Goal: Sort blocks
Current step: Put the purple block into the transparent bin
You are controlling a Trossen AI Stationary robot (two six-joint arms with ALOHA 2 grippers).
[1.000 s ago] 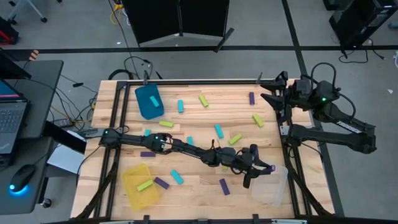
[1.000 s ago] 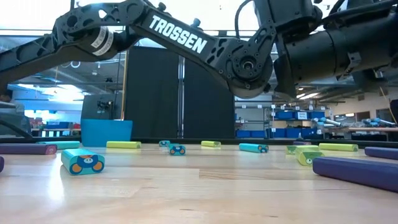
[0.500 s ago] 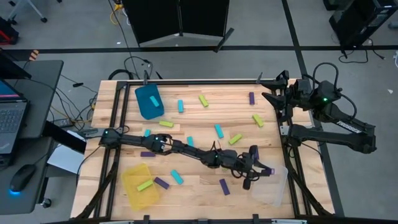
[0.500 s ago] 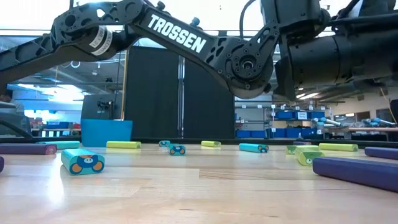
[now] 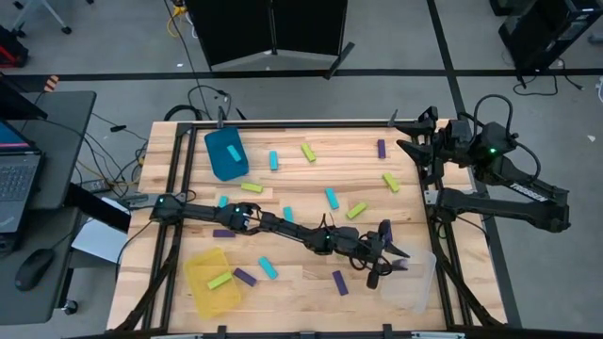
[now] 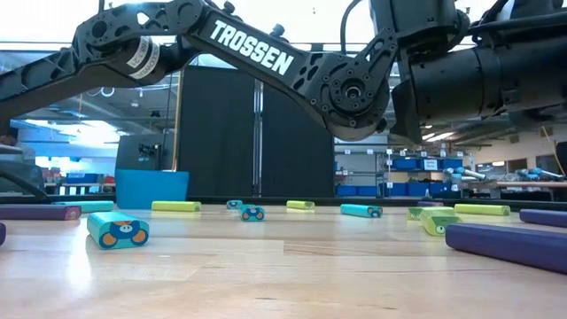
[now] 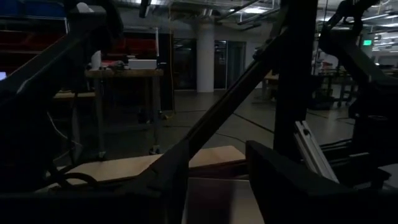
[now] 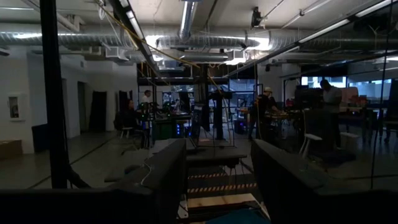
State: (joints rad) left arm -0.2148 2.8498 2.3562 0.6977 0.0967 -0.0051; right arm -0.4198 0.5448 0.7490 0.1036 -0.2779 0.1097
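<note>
Cyan, lime and purple blocks lie flat and scattered on the wooden table, among them a cyan one (image 5: 332,197), a lime one (image 5: 390,181) and a purple one (image 5: 338,282). In the low view a cyan block (image 6: 118,229) lies near and a purple one (image 6: 509,244) at the right. My left gripper (image 5: 386,259) reaches far right, at the left rim of the clear bin (image 5: 412,281). It is open, with nothing between its fingers (image 7: 217,186). A purple bit (image 5: 402,263) shows just inside that rim. My right gripper (image 5: 415,143) waits open at the far right corner.
A teal bin (image 5: 226,153) stands at the far left. A yellow bin (image 5: 203,292) at the near left holds a lime block (image 5: 220,280). My left arm (image 5: 273,224) lies across the table's middle, low over the blocks. Metal frame rails run along the table's sides.
My left gripper, which held a purple block beside the clear bin a second ago, has opened and let it go. The block has dropped toward the bin's left rim. The gripper has stayed at the bin's rim.
</note>
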